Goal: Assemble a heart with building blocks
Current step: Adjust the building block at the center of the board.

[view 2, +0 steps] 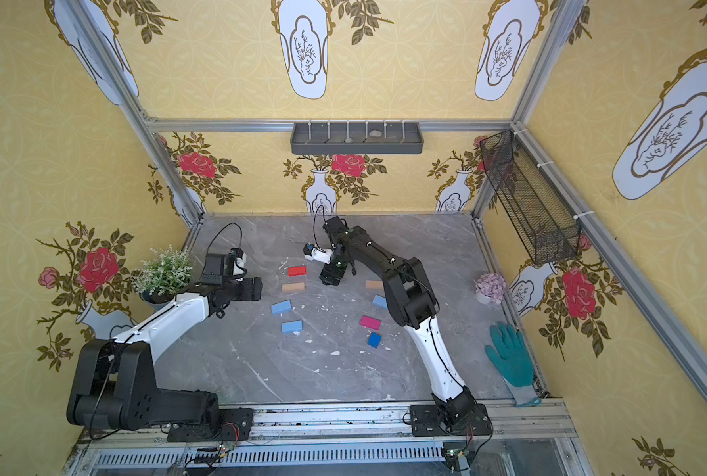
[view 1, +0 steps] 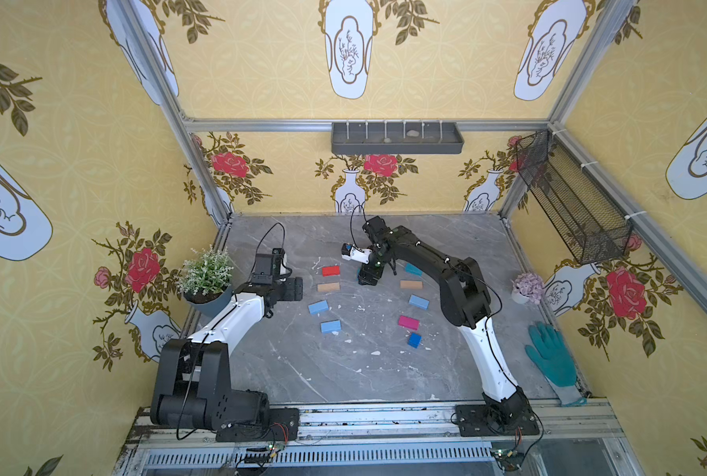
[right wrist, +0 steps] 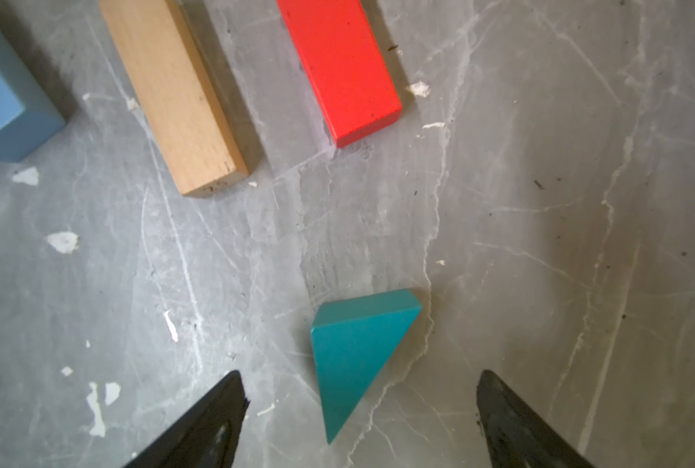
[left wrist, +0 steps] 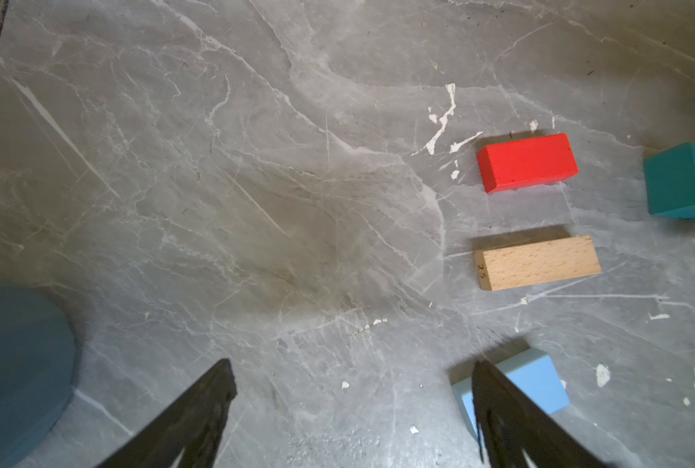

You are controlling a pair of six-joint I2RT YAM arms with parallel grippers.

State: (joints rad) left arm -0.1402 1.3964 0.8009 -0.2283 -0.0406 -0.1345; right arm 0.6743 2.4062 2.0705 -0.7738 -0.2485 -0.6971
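Right gripper (right wrist: 360, 377) jaws spread; teal triangle (right wrist: 353, 356) lies flat between them, touching neither. Left gripper (left wrist: 351, 364) also spread, over bare table (left wrist: 256, 202); one finger covers part of light blue block (left wrist: 536, 381). In both top views, triangle almost hidden under right gripper. From that gripper: teal rectangle (view 1: 413, 270) at 3 o'clock, half behind arm; red block (view 1: 330, 270) at 9; dark-blue cube (view 1: 414, 340) at 5.

10 blocks (view 1: 330, 270); 2 potted plants (view 1: 205, 272); 1 glove (view 1: 551, 360)
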